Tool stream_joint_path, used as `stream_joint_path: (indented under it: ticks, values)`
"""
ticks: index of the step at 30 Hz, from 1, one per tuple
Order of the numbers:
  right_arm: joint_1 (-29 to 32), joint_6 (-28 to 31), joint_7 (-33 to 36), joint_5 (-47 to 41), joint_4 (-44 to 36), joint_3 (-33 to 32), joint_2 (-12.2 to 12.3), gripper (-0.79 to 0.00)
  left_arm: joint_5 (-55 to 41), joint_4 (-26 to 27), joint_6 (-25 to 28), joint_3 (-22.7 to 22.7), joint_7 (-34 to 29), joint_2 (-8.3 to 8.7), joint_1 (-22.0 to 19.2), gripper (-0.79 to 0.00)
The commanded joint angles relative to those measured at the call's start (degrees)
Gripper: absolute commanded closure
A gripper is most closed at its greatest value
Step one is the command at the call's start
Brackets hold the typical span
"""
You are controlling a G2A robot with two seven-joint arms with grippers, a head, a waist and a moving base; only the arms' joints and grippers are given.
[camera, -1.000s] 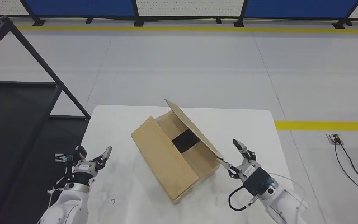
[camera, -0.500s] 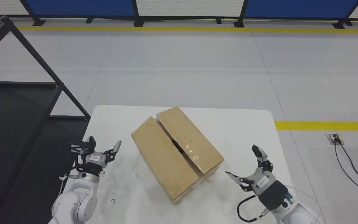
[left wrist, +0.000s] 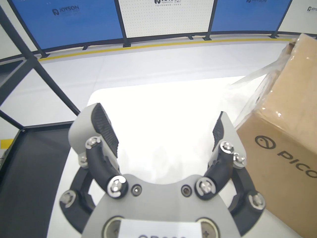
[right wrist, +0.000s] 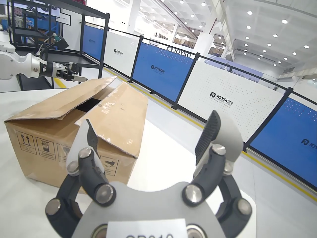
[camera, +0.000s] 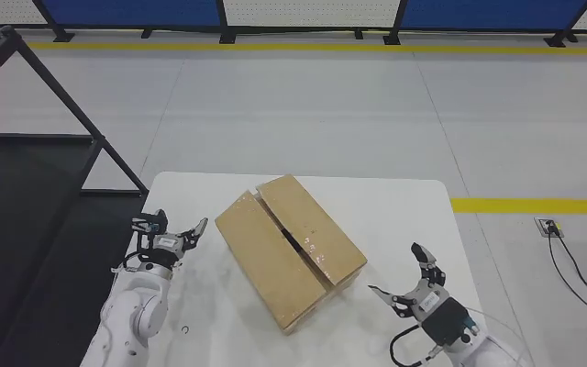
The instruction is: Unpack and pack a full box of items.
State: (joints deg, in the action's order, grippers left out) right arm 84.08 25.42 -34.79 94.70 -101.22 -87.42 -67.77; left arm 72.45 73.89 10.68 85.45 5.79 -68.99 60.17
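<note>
Your brown cardboard box (camera: 289, 248) sits in the middle of the white table (camera: 404, 206), flaps down but gaping along the seam. Both grippers are spread wide and hold nothing: the left gripper (camera: 171, 227) at the box's 9 o'clock, the right gripper (camera: 396, 272) at its 4 o'clock. To unpack, you'd best hook the raised flap edge at the seam and swing it outward, bracing the box from the opposite side. The contents are hidden in the dark gap.
</note>
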Motion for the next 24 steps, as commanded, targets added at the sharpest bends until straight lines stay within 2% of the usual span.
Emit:
stream_joint_path:
  ticks: [1, 7, 13, 18, 24]
  values:
    - [0.93, -0.19, -0.25, -0.07, 0.21, -0.5, 0.11, -0.785, 4.04, -3.62, -0.55, -1.27, 2.13, -0.07, -2.18, -0.785]
    - [3.87, -0.42, -1.09, -0.34, -0.14, -2.07, 0.46, -0.785, 4.16, -10.37, 5.21, -3.94, 5.36, -0.37, -6.95, -0.785]
    - [5.11, 0.85, -0.36, 0.14, -0.4, -2.61, 0.8, -0.785, 6.58, -11.92, 9.46, -4.74, 8.1, -0.05, -8.5, -0.785]
    - [4.6, 0.99, 0.23, 0.09, -0.46, -2.27, 0.94, -0.785, 7.67, -10.75, 13.06, -3.69, 8.31, 0.64, -7.55, -0.785]
    - [3.21, 1.48, 1.64, -0.18, -0.2, -1.89, 1.1, -0.785, 9.7, -5.3, 20.3, -1.09, 5.8, 2.09, -3.65, -0.785]
